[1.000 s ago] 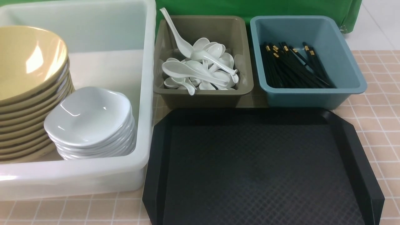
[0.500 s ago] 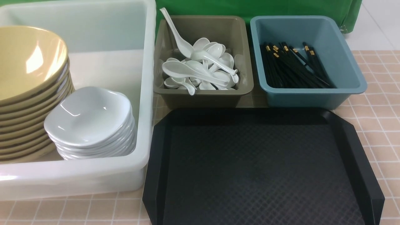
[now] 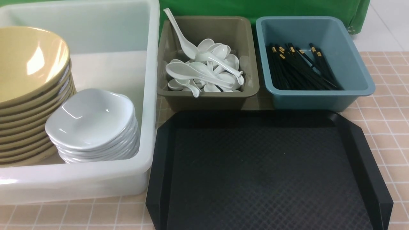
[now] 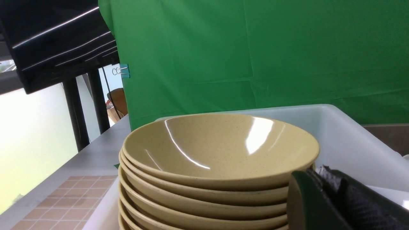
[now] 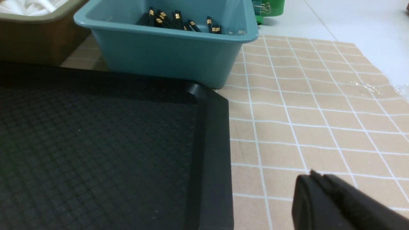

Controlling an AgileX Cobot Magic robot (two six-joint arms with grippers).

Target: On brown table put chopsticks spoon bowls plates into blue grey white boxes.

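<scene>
Several tan bowls (image 3: pixel 28 92) are stacked in the white tub (image 3: pixel 96 179), beside a stack of white plates (image 3: pixel 92 124). White spoons (image 3: pixel 207 70) fill the olive-grey bin (image 3: pixel 207 97). Black chopsticks (image 3: pixel 300 68) lie in the blue bin (image 3: pixel 319 99). Neither gripper shows in the front view. My left gripper (image 4: pixel 322 174) is shut and empty beside the bowl stack (image 4: pixel 220 153), level with its top. My right gripper (image 5: pixel 314 179) is shut and empty above the brown table (image 5: pixel 303 111), next to the tray's right edge.
A black textured tray (image 3: pixel 265 172) with nothing on it lies in front of the two small bins; it also shows in the right wrist view (image 5: pixel 96 143). A green cloth (image 3: pixel 255 8) hangs behind the bins. The blue bin also shows in the right wrist view (image 5: pixel 166 54).
</scene>
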